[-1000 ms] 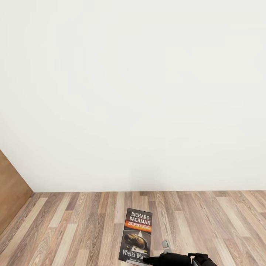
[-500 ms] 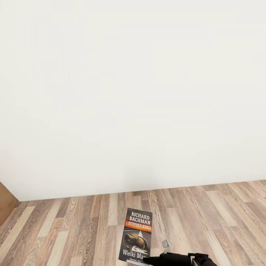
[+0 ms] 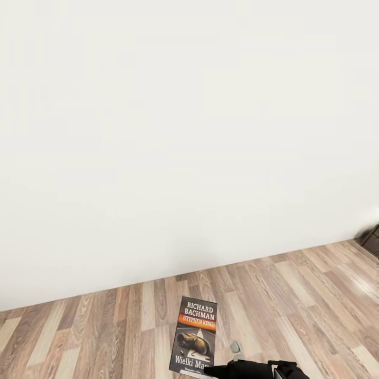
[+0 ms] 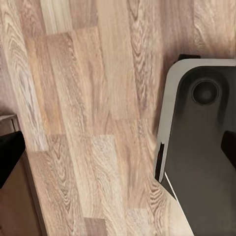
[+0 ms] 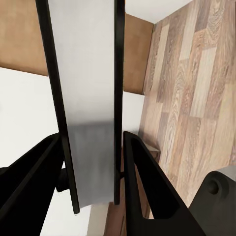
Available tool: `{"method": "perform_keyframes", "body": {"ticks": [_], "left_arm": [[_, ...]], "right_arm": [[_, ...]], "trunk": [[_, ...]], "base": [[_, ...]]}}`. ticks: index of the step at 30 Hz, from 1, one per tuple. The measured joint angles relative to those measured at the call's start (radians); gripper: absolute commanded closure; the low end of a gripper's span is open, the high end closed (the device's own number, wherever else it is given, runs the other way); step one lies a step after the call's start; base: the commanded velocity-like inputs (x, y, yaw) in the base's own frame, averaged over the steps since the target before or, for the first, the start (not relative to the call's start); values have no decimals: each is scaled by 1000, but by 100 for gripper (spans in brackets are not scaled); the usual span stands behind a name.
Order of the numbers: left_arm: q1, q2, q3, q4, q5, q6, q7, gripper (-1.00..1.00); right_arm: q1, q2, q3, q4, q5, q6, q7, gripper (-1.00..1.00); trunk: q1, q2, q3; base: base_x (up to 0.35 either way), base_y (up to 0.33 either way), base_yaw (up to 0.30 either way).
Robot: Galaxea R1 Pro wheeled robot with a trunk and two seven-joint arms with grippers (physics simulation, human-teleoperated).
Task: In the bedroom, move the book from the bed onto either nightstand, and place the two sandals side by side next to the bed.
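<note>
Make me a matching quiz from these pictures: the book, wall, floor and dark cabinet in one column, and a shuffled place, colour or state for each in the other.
1. book
2. wall
3. floor
4. dark cabinet

a. wood planks
b. plain white
c. clamped in the right claw
d. at the head view's right edge

Pairs: 1-c, 2-b, 3-a, 4-d.

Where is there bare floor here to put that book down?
Wood-plank floor lies bare from the white wall toward the camera, left of the book. Crowded: the right pincer gripping the book, and a dark cabinet corner far right.
</note>
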Motion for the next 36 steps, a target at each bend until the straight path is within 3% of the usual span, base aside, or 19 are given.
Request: {"method": "perform_keyframes", "body": {"ticks": [26, 36], "left_arm": [[0, 0, 0, 0, 0, 0, 0, -100], [0, 0, 0, 0, 0, 1, 0, -100]], "right_arm": [[0, -1, -1, -1, 0, 0, 1, 100], [0, 0, -1, -1, 0, 1, 1, 100]], "trunk": [[0, 0, 0], [0, 0, 0]], "base": [[33, 23, -24], [166, 136, -199]]}}
